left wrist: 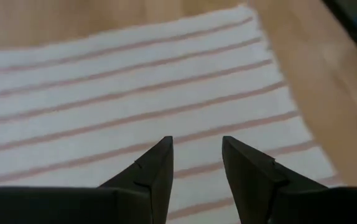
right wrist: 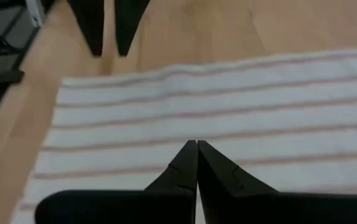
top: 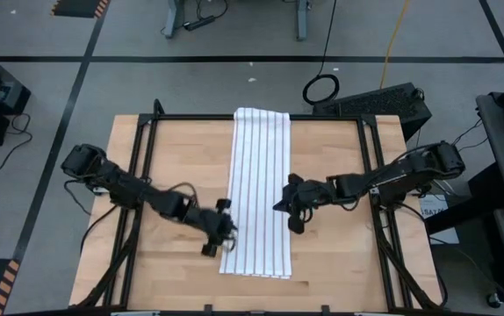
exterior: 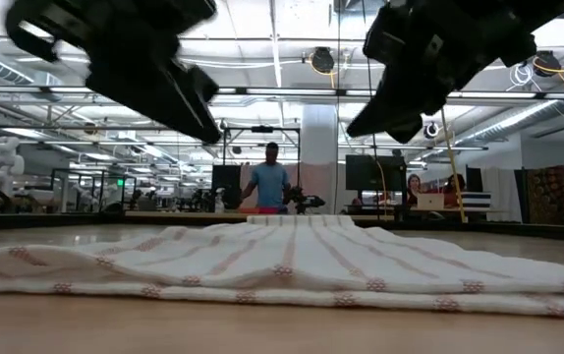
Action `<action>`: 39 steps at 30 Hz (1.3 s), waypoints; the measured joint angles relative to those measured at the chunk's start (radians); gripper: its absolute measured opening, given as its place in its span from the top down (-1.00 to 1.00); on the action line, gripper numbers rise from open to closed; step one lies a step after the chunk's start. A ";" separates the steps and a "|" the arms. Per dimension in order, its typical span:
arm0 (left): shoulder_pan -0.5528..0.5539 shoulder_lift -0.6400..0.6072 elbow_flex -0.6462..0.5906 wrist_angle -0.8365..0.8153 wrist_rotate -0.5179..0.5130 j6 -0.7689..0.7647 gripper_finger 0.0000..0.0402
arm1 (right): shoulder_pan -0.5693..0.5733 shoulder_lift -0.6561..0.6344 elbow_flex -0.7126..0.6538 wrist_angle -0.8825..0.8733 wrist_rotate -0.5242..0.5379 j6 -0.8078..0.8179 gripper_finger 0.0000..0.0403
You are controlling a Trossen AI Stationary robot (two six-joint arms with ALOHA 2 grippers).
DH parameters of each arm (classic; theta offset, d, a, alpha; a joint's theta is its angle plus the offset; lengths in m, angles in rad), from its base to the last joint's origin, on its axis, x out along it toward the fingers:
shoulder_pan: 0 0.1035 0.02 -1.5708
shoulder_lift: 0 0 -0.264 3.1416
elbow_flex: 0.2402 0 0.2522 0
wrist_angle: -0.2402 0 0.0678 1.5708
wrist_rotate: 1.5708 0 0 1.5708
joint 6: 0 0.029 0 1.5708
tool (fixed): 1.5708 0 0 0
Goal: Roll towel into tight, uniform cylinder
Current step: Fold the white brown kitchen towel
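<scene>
The white pinstriped towel (top: 256, 193) lies flat as a long strip on the wooden table (top: 340, 263), running from the far edge toward the near edge. My left gripper (top: 227, 230) hovers open over the towel's left edge near its near end; its wrist view shows both fingers apart (left wrist: 197, 140) above the striped cloth (left wrist: 135, 93). My right gripper (top: 280, 208) hangs shut (right wrist: 196, 143) over the towel's right edge, about midway along it. In the low view both grippers (exterior: 213, 133) (exterior: 361, 130) are clear above the towel (exterior: 282, 261).
Black frame rails (top: 138, 193) (top: 379, 219) run along the table's left and right sides under the arms. Bare wood lies on both sides of the towel. A person (exterior: 270, 182) stands in the room beyond the far edge.
</scene>
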 joint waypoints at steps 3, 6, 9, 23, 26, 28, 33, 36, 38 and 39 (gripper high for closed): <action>-0.117 0.015 0.001 -0.017 -0.066 -0.015 0.29 | 0.031 0.017 0.000 0.082 0.023 0.000 1.00; -0.206 0.018 0.000 -0.058 -0.072 -0.130 0.29 | 0.056 0.030 0.000 0.152 0.043 -0.016 1.00; -0.254 0.015 0.004 -0.073 -0.044 -0.233 0.25 | 0.075 0.042 0.000 0.185 0.059 -0.031 1.00; -0.444 0.168 -0.002 0.086 -0.371 -0.184 -0.42 | 0.153 0.111 0.000 0.209 0.079 0.045 1.00; -0.446 0.179 -0.001 0.141 -0.408 -0.205 -0.40 | 0.170 0.112 0.000 0.206 0.081 0.043 1.00; -0.447 0.182 -0.001 0.144 -0.394 -0.204 -0.35 | 0.182 0.112 0.000 0.209 0.094 0.046 1.00; -0.447 0.189 -0.001 0.147 -0.384 -0.153 -0.18 | 0.223 0.113 0.000 0.208 0.108 0.021 1.00; -0.437 0.207 -0.001 0.148 -0.384 -0.135 -0.08 | 0.249 0.115 0.000 0.205 0.101 0.011 1.00; -0.429 0.220 -0.001 0.149 -0.384 -0.110 -0.04 | 0.270 0.115 0.000 0.203 0.101 0.006 1.00; -0.424 0.226 -0.001 0.158 -0.384 -0.100 -0.02 | 0.282 0.115 0.000 0.198 0.101 0.009 1.00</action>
